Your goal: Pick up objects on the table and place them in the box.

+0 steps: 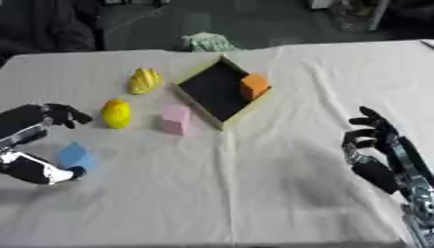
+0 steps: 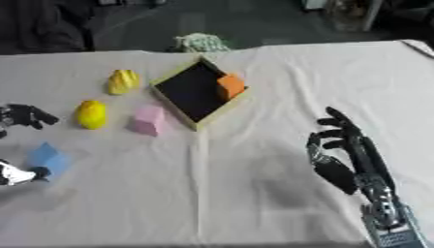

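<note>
Your left hand (image 1: pixel 34 145) brackets the blue block (image 1: pixel 73 155), fingers spread, not yet pinching, with the block resting on the table. Your right hand (image 2: pixel 339 150) idles, fingers relaxed, well right of the box.

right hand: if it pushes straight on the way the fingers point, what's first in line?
Probably nothing near. The right hand is open, fingers aimed up-left across bare tablecloth; extended, that line heads toward the box holding the orange block, though depth is unclear.
</note>
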{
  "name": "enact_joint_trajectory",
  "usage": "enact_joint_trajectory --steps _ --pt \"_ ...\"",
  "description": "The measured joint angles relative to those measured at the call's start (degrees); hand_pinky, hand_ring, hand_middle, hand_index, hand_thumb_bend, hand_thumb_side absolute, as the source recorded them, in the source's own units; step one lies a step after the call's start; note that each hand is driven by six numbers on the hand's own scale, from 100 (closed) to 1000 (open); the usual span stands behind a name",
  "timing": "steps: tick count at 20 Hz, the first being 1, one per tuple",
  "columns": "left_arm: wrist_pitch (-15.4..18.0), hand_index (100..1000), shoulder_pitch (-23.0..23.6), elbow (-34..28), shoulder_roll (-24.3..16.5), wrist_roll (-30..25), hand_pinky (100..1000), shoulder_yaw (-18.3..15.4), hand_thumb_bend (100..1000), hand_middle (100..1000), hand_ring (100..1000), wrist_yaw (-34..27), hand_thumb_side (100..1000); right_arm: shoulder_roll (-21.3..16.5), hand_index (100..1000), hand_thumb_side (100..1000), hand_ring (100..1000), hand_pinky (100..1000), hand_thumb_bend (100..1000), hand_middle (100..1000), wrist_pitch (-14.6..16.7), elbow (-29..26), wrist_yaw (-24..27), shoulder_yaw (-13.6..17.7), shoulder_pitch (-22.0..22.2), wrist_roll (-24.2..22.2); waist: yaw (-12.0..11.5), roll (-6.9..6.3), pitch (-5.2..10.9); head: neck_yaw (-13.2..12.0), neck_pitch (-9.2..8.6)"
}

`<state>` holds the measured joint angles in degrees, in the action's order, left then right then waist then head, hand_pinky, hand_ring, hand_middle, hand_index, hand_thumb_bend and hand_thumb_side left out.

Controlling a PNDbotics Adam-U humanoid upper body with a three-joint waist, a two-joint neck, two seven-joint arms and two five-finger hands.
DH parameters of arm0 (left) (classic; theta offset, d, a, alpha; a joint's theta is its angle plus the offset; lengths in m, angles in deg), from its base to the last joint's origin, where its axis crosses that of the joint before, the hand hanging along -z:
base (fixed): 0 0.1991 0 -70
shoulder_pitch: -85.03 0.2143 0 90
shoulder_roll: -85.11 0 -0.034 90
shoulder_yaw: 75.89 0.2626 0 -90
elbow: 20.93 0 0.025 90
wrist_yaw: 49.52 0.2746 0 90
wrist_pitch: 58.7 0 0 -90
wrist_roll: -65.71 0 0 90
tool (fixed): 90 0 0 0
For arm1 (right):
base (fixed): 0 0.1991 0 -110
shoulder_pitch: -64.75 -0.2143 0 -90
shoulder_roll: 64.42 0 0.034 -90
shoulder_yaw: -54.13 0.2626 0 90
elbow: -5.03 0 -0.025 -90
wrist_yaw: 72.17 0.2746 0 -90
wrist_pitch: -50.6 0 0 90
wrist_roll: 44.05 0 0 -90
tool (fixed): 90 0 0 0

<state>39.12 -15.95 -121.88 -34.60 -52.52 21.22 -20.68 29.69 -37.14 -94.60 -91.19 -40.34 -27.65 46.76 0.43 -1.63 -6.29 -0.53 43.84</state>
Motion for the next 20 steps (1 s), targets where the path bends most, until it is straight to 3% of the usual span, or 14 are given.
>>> enact_joint_trajectory --steps 7,15,20 --pt "-1.5 905 -0.3 1.9 -3.9 -3.4 791 -0.3 452 782 762 -5.0 254 0.0 983 377 742 655 100 796 0.0 0.0 0.0 0.0 0.0 0.0 0.2 0.04 0.01 0.1 0.0" --pt "-1.0 908 -1.9 6.7 -4.0 -8.2 797 1.2 414 788 766 -4.2 211 0.0 983 375 741 655 100 795 0.0 0.0 0.0 -0.2 -0.1 -0.1 0.3 0.17 0.05 0.0 0.0" --pt "-0.2 911 -3.6 9.6 -3.6 -8.5 801 2.3 396 793 768 -1.6 197 0.0 984 375 741 655 100 795 0.1 0.0 0.0 -0.2 -0.1 -0.2 0.5 0.17 0.08 -0.1 0.0"
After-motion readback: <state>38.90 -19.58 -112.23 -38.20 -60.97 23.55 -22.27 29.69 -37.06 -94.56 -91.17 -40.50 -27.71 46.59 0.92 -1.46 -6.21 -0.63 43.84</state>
